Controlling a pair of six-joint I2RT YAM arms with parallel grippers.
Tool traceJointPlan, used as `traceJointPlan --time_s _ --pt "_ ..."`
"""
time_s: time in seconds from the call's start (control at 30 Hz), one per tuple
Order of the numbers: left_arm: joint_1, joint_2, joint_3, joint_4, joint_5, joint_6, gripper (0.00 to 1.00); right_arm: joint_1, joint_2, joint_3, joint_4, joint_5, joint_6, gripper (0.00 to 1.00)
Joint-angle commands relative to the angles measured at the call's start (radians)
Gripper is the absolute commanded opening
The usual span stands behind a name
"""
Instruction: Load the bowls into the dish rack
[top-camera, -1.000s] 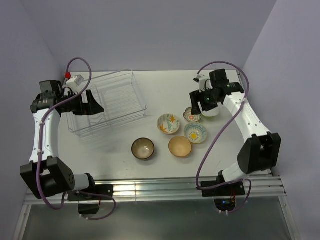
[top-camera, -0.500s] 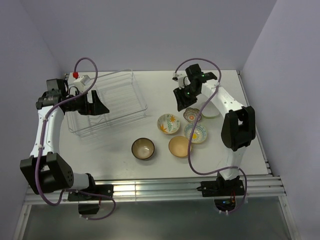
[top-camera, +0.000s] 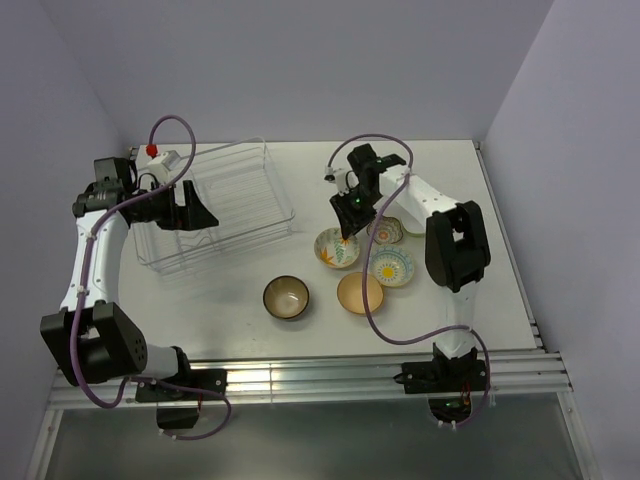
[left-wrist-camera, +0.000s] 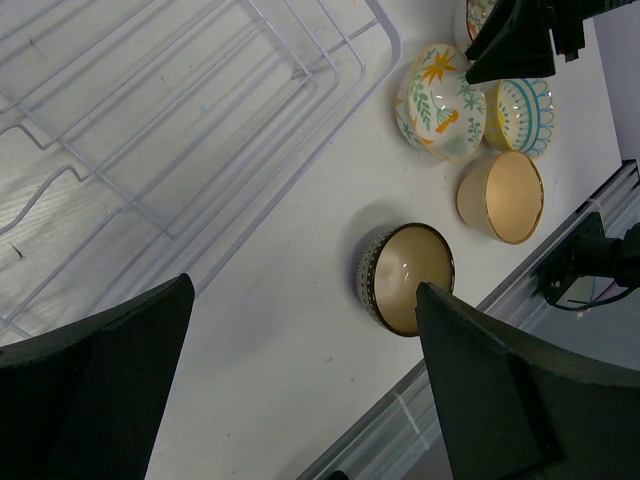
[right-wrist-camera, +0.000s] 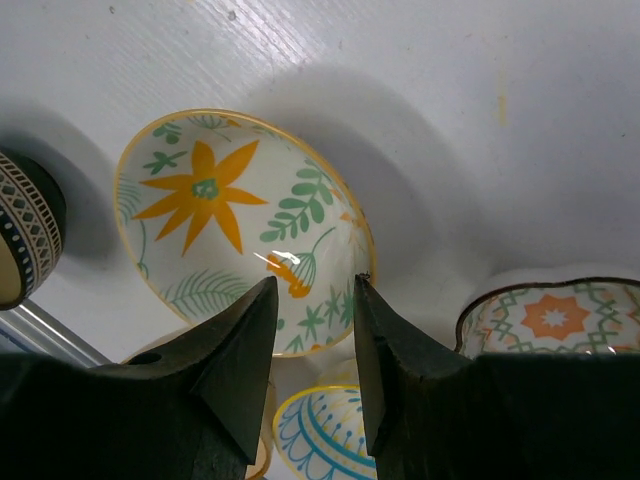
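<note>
- The white table (top-camera: 230, 320) bears:
- the dish rack (top-camera: 215, 205), far left
- the dark brown bowl (top-camera: 286, 297) and the tan-orange bowl (top-camera: 360, 293), near centre
- the flowered bowl (top-camera: 335, 250), the blue-green bowl (top-camera: 391, 266) and the scalloped bowl (top-camera: 385, 233), just behind

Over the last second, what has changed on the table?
The right tool swung left, from near the scalloped bowl to the flower bowl, and now is partly open over its rim. Nothing was grasped or released. The left tool, open above the rack, barely shifted; the bowls did not move.
</note>
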Motion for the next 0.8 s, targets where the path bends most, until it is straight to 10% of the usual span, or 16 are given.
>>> traceJointPlan --time_s 0.0,0.77 --pt "-0.006 0.012 0.049 0.0 0.019 0.021 0.99 0.005 0.025 0.021 0.017 -0.015 -0.02 0.44" --pt "-0.008 0.015 0.02 0.009 0.027 0.044 0.99 -0.009 0.003 0.078 0.002 0.0 -0.034 0.48"
